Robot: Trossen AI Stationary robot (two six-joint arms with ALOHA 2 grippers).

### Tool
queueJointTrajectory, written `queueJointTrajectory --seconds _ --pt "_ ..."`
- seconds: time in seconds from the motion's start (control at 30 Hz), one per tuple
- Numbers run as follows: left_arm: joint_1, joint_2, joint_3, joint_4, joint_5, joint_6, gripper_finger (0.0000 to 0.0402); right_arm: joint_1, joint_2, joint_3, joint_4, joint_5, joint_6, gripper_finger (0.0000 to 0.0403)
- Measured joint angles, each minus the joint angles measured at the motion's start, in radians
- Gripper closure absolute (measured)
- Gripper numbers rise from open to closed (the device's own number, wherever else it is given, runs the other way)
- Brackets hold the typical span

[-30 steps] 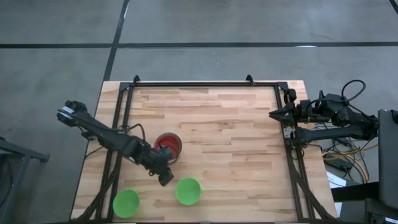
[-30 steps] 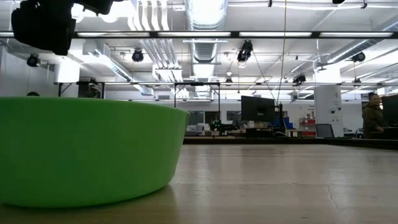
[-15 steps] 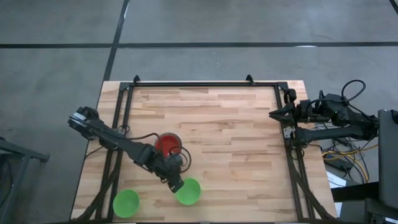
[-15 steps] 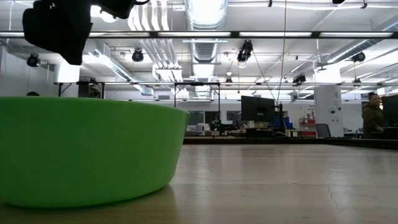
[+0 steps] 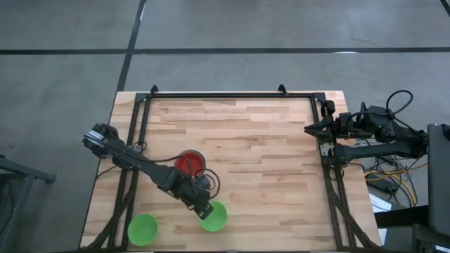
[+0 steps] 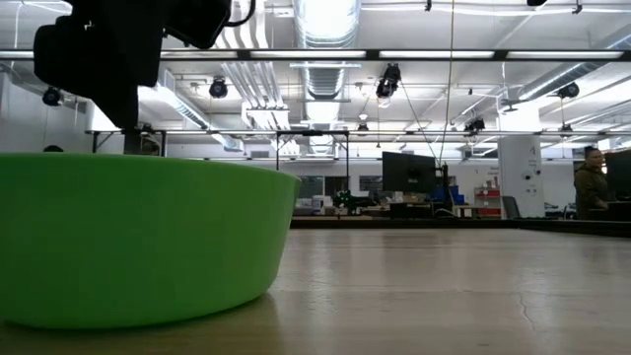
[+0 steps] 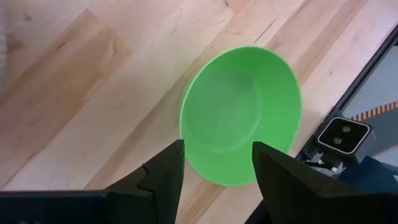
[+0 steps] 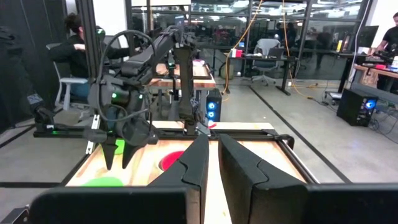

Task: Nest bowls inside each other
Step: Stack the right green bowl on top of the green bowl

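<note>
A bright green bowl (image 5: 217, 219) (image 7: 241, 118) stands upright on its base near the table's near edge. My left gripper (image 5: 204, 209) (image 7: 214, 177) hangs open just above its left rim, slanting down, one finger on either side of the rim without touching it. In the low view this bowl (image 6: 138, 242) fills the left side, with my left gripper (image 6: 108, 49) dark above it. A second green bowl (image 5: 143, 229) sits at the near left corner. A red bowl (image 5: 187, 163) rests inside a pale bowl near the table's middle left. My right gripper (image 5: 307, 128) (image 8: 214, 163) waits shut at the right edge.
A black frame rail (image 5: 232, 94) runs around the wooden table (image 5: 267, 169). Bare wood lies across the middle and right. Beyond the table are desks, monitors and people (image 8: 78, 37).
My left gripper has gone toward the table's near edge and to the right, sinking from beside the red bowl to just over the green bowl's left rim. It has stayed open. The bowls have not moved.
</note>
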Motion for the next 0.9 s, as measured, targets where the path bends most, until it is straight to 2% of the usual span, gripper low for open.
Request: queueJointTrajectory --seconds 0.9 --pt "0.003 0.088 -0.001 0.032 0.05 -0.017 0.0209 0.0 0.0 0.0 0.0 0.0 0.0 0.0369"
